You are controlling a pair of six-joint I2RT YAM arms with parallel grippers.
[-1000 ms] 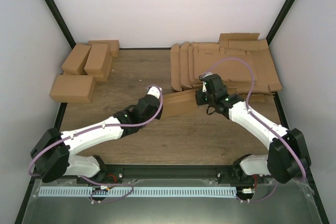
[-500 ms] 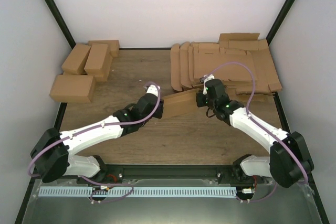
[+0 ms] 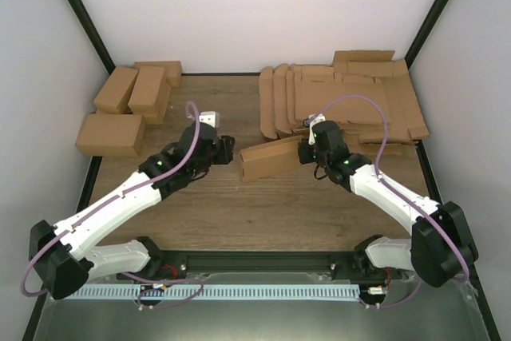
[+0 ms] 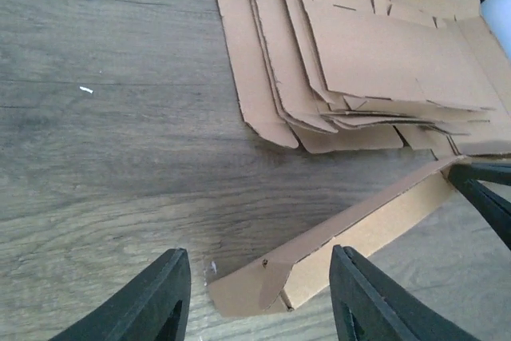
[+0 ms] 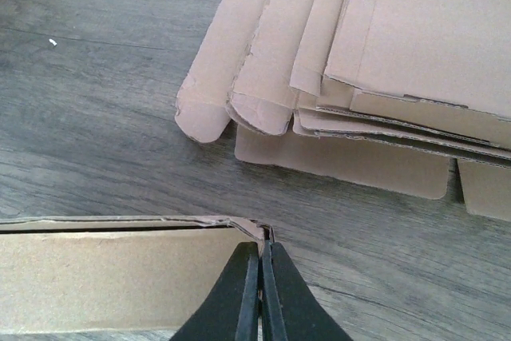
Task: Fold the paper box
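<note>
You have flat blanks at 1 o'clock and finished cartons at 10. Your right gripper pinches the paper box by its end, while your left gripper sits at the other end with its fingers apart, not touching.

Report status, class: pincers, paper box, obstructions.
Left pincer open, off the paper box. Right pincer shut on its right end. Box partly folded. Flat blanks stacked close behind.
</note>
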